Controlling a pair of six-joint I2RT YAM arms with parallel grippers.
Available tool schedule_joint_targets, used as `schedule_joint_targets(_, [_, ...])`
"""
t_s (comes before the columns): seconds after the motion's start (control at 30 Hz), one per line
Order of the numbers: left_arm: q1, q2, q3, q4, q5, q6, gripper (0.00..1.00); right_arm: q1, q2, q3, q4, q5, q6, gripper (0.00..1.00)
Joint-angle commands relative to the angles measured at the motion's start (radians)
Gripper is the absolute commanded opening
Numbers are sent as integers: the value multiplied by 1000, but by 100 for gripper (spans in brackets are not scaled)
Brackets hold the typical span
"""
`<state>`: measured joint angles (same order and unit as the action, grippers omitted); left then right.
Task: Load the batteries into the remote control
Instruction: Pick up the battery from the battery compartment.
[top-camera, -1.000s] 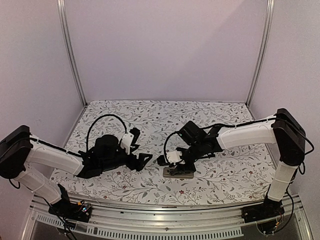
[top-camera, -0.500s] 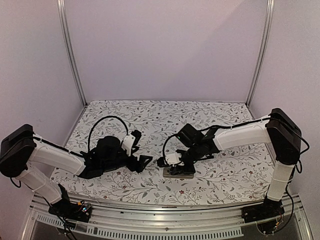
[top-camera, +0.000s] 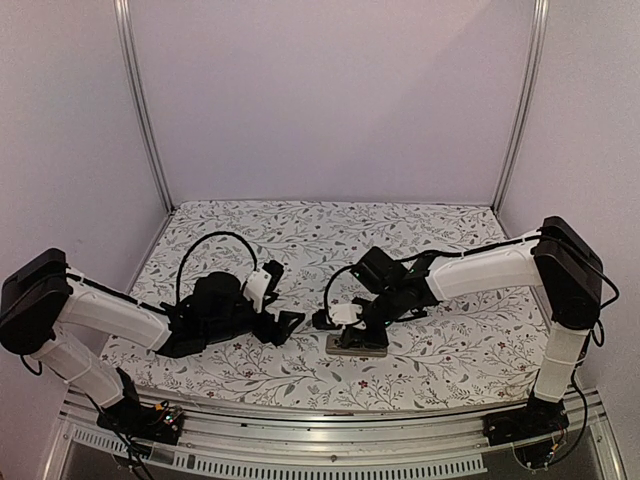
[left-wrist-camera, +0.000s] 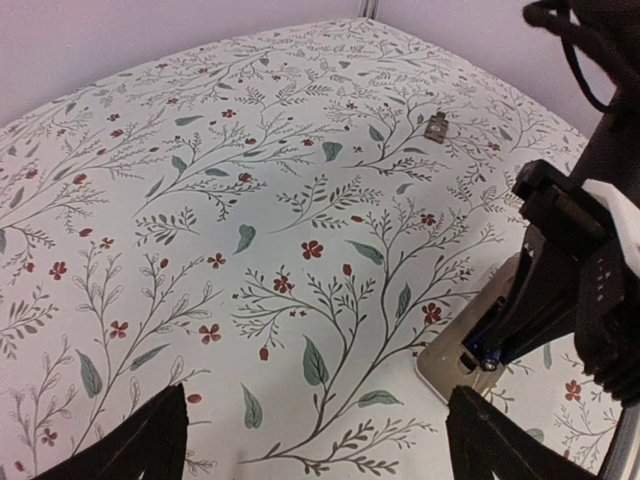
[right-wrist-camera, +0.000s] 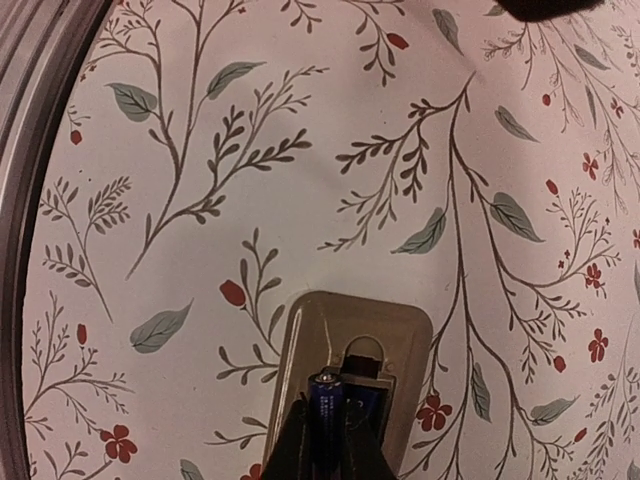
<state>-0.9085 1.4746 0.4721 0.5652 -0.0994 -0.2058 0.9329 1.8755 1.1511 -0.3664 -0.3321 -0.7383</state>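
Between the right gripper's fingertips: dark battery, pinched tight, lengthwise. Just past its tip, the remote control, tan back up, compartment open, flat on floral cloth. Further off, left gripper spread wide, holding nothing.

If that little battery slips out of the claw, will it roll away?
Probably not: the battery is a slim round cylinder, but it's right at the remote's open compartment, so it likely drops into it or onto the remote. It looks rigid, and the right gripper pinches only its sides, so it may slip.
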Motion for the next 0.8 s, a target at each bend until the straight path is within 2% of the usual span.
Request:
schedule_joint_targets(0.0, [13,17,-5,15,-6,26,89,-3,2,2,4,-2,79,2])
schedule_joint_targets(0.27, [13,21,1,14,0,29,89,-32,15,-13,38,-10,163,0])
schedule_joint_targets(0.57, [12,24,4,9,0,39,89,-31,-11,-31,33,-31,156,1])
schedule_joint_targets(0.77, [11,27,2,11,2,36,89,-20,-39,-19,44,-31,221,0])
